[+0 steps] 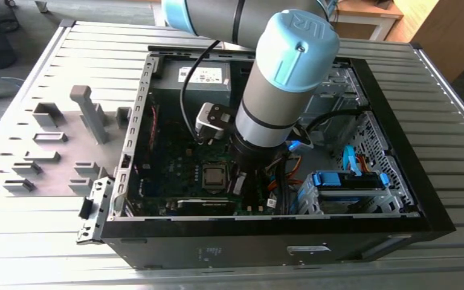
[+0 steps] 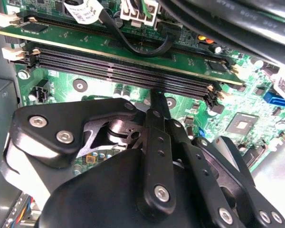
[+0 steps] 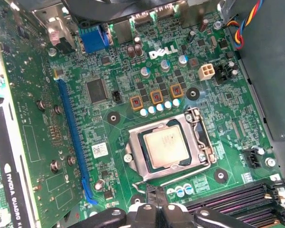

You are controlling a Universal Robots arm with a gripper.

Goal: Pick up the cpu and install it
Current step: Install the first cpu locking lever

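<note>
You're looking at the cpu (image 3: 165, 147) already sitting in the socket (image 3: 167, 148), lower centre of the first wrist view; in the exterior view it's showing as the pale square (image 1: 214, 176) low in the case (image 1: 256, 238), just left of the arm (image 1: 277, 90). The gripper (image 3: 156, 202) is hanging just over the socket's near edge, fingers (image 2: 156, 116) pinched together and carrying nothing. I'm judging the chip as light, stiff and thin, slick on its metal lid and fragile underneath, so you're gripping only by two opposite edges, flat and gentle, never pressing the lid or tilting it
</note>
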